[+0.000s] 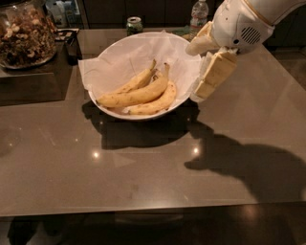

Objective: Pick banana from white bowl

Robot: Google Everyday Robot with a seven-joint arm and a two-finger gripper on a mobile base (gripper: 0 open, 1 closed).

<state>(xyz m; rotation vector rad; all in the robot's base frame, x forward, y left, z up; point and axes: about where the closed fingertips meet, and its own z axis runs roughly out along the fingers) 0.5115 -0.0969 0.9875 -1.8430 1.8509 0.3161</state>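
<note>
The white bowl point(143, 116) stands at the back middle of the table, lined with crinkled white paper point(95, 72) that sticks out past its rim. Three yellow bananas lie in it side by side. The banana point(136, 95), the longest and slimmest, lies in the middle with its stem up to the right. My gripper point(194, 72) hangs at the bowl's right rim, above it and beside the bananas, touching none of them. Its fingers are spread, one reaching left over the rim and one pointing down outside the bowl. It holds nothing.
A glass jar of nuts point(24, 36) stands on a dark raised block at the back left. A green can point(134, 24) and a water bottle point(199, 12) stand behind the bowl. The table's front edge runs along the bottom of the view.
</note>
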